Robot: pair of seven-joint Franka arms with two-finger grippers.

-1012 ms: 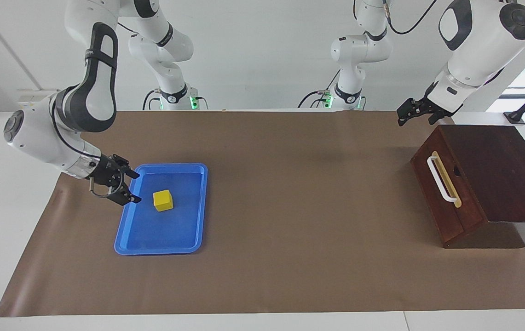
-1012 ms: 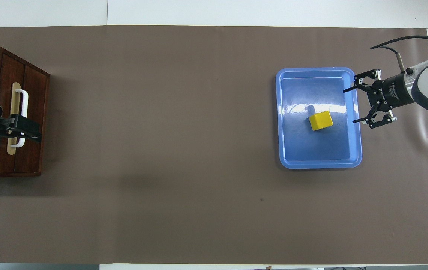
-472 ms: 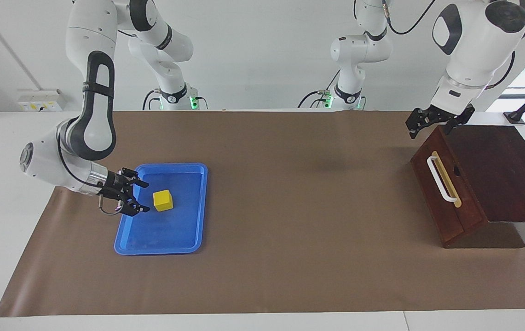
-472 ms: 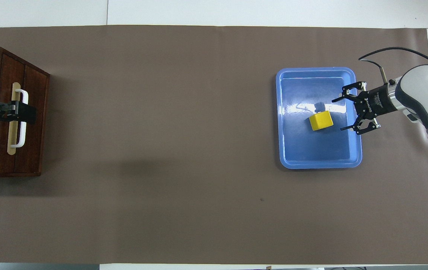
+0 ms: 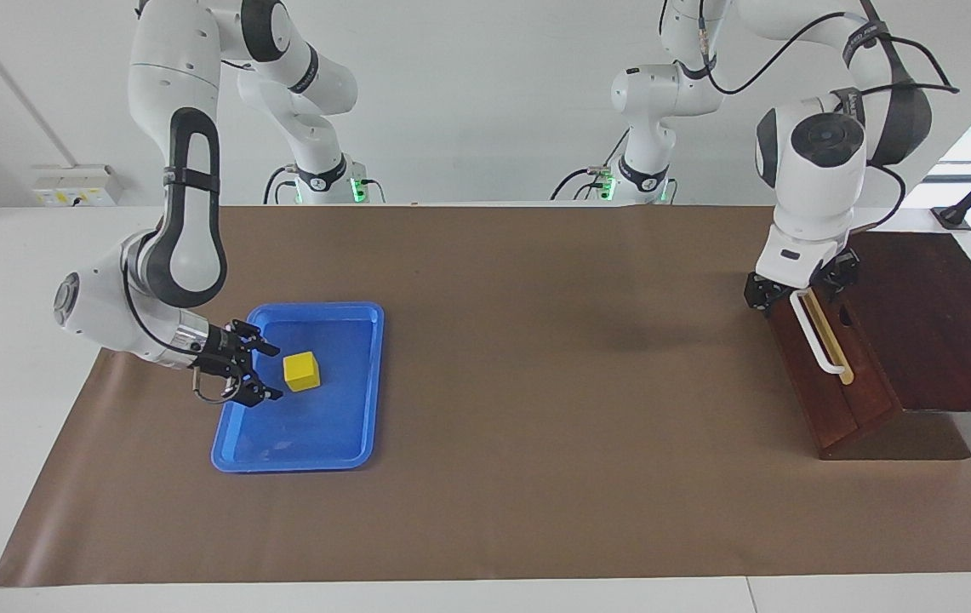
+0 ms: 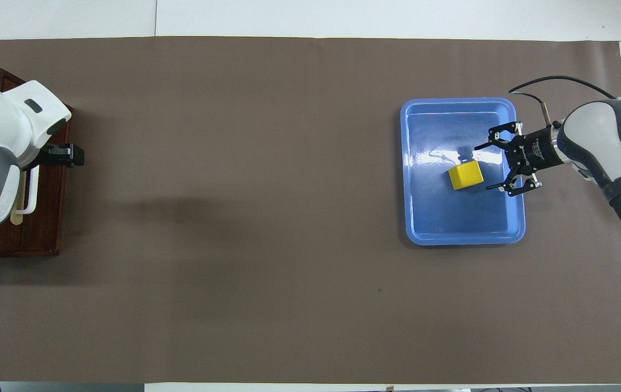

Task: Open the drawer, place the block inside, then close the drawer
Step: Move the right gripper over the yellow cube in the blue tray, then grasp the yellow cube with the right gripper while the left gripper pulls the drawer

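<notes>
Our right gripper (image 5: 268, 373) (image 6: 485, 167) sits low over the blue tray (image 5: 349, 443) (image 6: 435, 223), at the tray's edge toward the right arm's end of the table, with its fingers spread wide apart and holding nothing. The block (image 5: 301, 371) (image 6: 466, 176) rests on the tray floor just beside those open fingertips, toward the middle of the table from them; in both views a thin gap of blue shows between the tips and the yellow cube, so we read them as close but apart. The block lies roughly midway along the tray. At the left arm's end of the table, our left gripper (image 5: 798, 291) (image 6: 62, 155) is still above the drawer's white bar handle (image 5: 817, 336) (image 6: 31, 188). Its fingers are apart, though the wrist partly covers them. The drawer front looks flush with the dark wooden case, so it is not yet pulled out, and it stands well apart from the tray and the block on the brown table cover (image 5: 553, 477) (image 6: 245, 218).
</notes>
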